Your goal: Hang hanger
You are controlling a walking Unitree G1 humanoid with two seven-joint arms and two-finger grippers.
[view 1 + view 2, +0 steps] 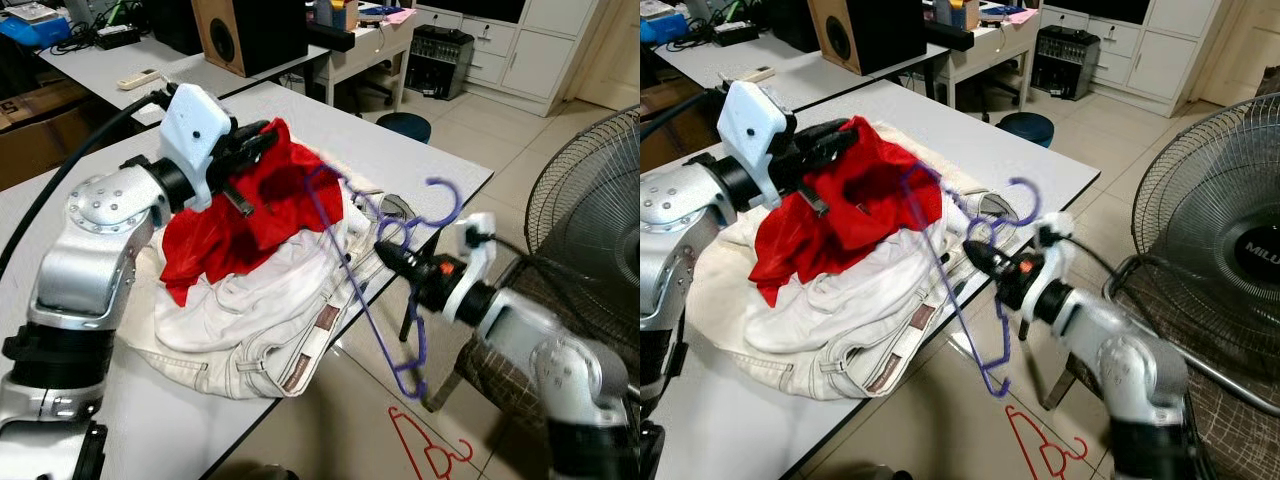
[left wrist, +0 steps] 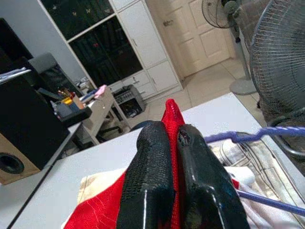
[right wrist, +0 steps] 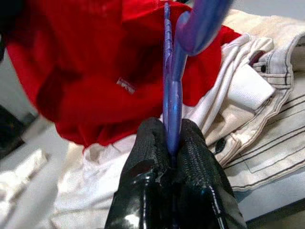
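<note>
Only readable text: "MILU", white letters cut off at the picture edge, on the dark hub of the fan. Label on red garment too blurred to read.

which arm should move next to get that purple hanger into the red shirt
Right. The right gripper already pinches the purple hanger beside the red shirt, which the left gripper holds lifted.

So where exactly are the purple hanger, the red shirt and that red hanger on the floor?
purple hanger [image 1: 362, 300]: left eye view, on its long slanted bar.
red shirt [image 1: 215, 235]: left eye view, on the middle of the cloth.
red hanger on the floor [image 1: 425, 450]: left eye view, on its wire near the hook.
</note>
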